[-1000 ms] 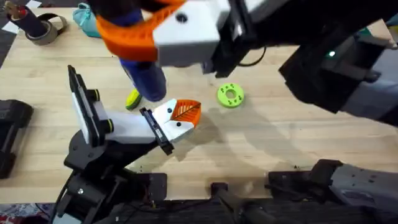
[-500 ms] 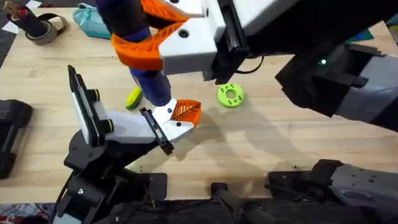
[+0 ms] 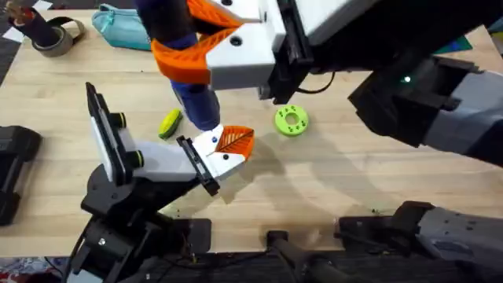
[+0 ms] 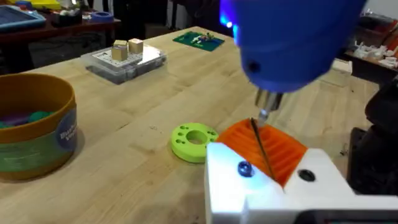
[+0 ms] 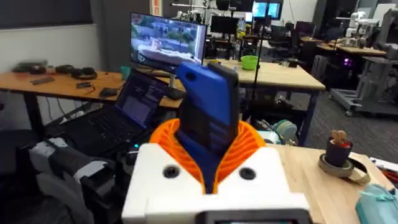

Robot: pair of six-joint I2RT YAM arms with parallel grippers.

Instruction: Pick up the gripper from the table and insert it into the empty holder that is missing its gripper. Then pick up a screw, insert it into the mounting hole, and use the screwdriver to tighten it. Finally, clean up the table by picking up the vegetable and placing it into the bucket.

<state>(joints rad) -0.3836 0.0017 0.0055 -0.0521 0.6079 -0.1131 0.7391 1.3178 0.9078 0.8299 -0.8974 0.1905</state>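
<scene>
Right gripper (image 3: 206, 49) jaws clamped on one screwdriver (image 3: 192, 98), tip down above the one gripper (image 3: 225, 147) seated at the holder (image 3: 196, 165). Left jaws: shut, empty. One vegetable (image 3: 170, 123) just beside, one green disc (image 3: 291, 121), one bucket (image 4: 34, 127).

the right gripper (image 3: 206, 43) hung above the table's (image 3: 330, 189) middle, clamped around the screwdriver (image 3: 192, 94), whose tip stood over the gripper (image 3: 226, 145) mounted on the holder (image 3: 196, 165). the vegetable (image 3: 169, 123) lay just left of the screwdriver's shaft. the disc (image 3: 291, 121) lay to the right of the gripper, apart from it. in the left wrist view the bucket (image 4: 34, 127) stood well apart from the disc.
</scene>
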